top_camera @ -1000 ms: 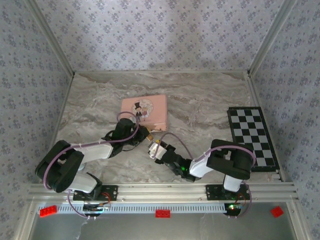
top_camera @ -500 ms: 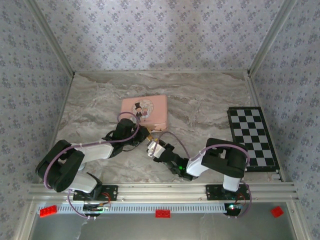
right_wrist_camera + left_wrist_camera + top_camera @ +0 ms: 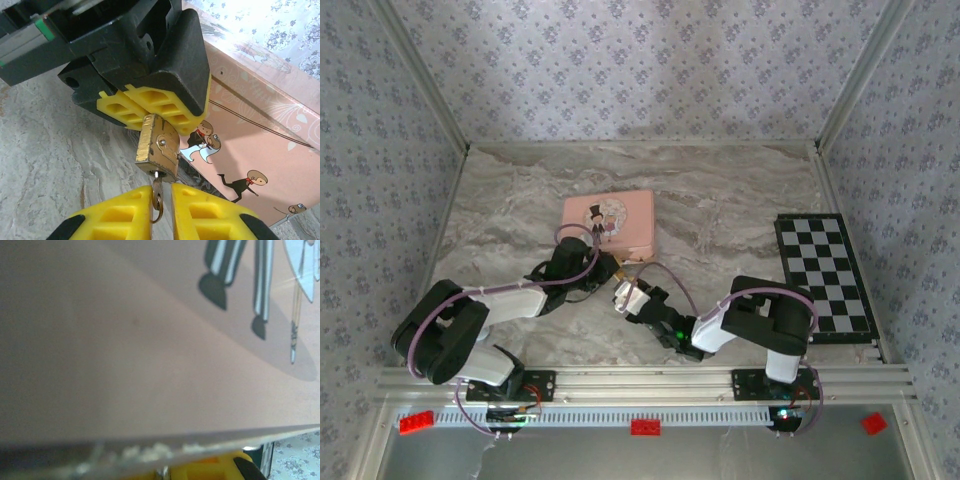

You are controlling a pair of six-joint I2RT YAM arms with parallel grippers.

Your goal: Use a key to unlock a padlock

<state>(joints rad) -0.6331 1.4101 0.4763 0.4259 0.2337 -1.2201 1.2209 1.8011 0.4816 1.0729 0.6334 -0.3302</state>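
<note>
Our left gripper [image 3: 150, 116] clenches the padlock [image 3: 158, 147] near the tin [image 3: 255, 150], and the key [image 3: 156, 189] sits in its keyhole between our right gripper [image 3: 161, 196] fingers, grip unclear, so next we judge: pinch firmly, then turn.

One camera looks down from high behind over the whole counter [image 3: 740, 190]. Both wrist cameras sit very close: left against the pink tin [image 3: 150, 365], right facing the padlock [image 3: 157, 150], tin behind.

Floral blue-grey wallpaper walls [image 3: 640, 70] enclose a marbled grey tabletop [image 3: 720, 200] under even light.
</note>
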